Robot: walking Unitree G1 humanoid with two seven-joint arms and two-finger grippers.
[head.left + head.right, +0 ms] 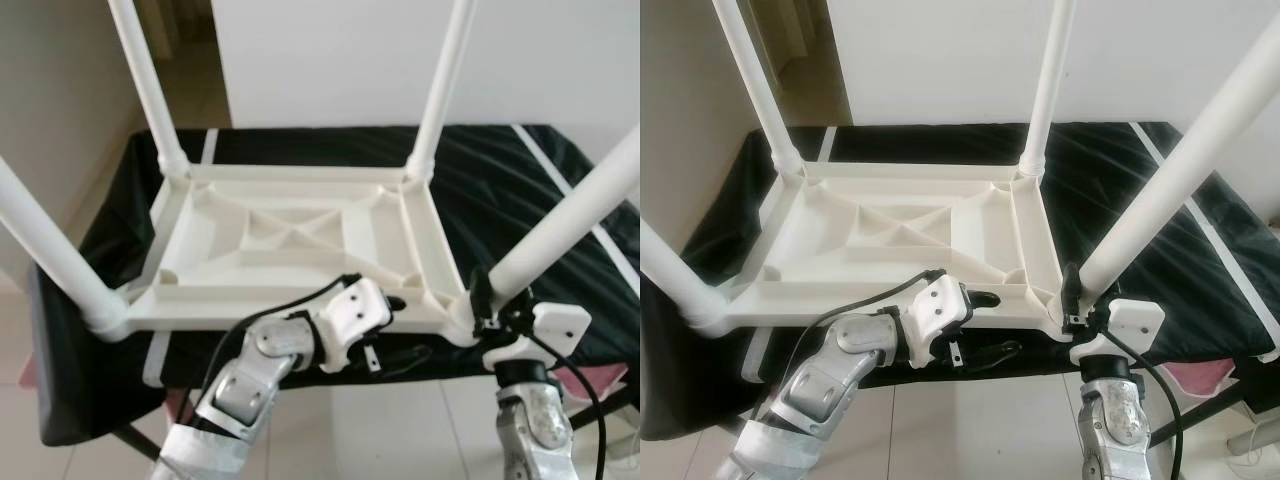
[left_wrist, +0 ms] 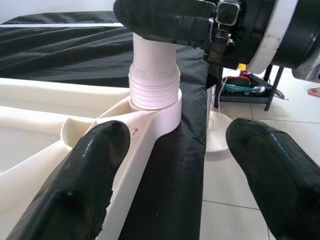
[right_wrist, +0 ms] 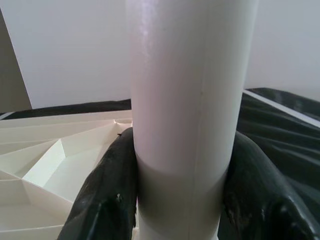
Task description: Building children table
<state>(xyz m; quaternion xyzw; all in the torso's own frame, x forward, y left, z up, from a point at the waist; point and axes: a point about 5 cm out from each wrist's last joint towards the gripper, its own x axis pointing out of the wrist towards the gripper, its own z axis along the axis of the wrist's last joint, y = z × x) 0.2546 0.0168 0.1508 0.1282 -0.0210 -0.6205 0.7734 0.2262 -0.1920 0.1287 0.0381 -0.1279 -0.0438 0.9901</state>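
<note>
Lying upside down on a black cloth [image 1: 520, 190], the tabletop [image 1: 290, 240] carries all four legs in its corner sockets in the left eye view: two far ones and two near ones. The right gripper [image 1: 487, 300] grips the near right leg [image 1: 570, 215] just above its socket, while the left gripper [image 1: 385, 325] sits at the near rim beside that corner.

From the right eye, the same holds: the leg [image 1: 1170, 190] leans toward the camera, and the left arm reaches across over the rim.

Through the left wrist camera, the left fingers [image 2: 80, 185] stand wide apart and hold nothing; ahead, ribbed thread [image 2: 154, 90] shows above the socket [image 2: 160, 112], so I judge this leg not fully screwed home.

On the right wrist camera, both fingers [image 3: 107, 195] press the leg [image 3: 187, 100] from either side. What remains, I judge, is seating this leg and turning the table upright.
</note>
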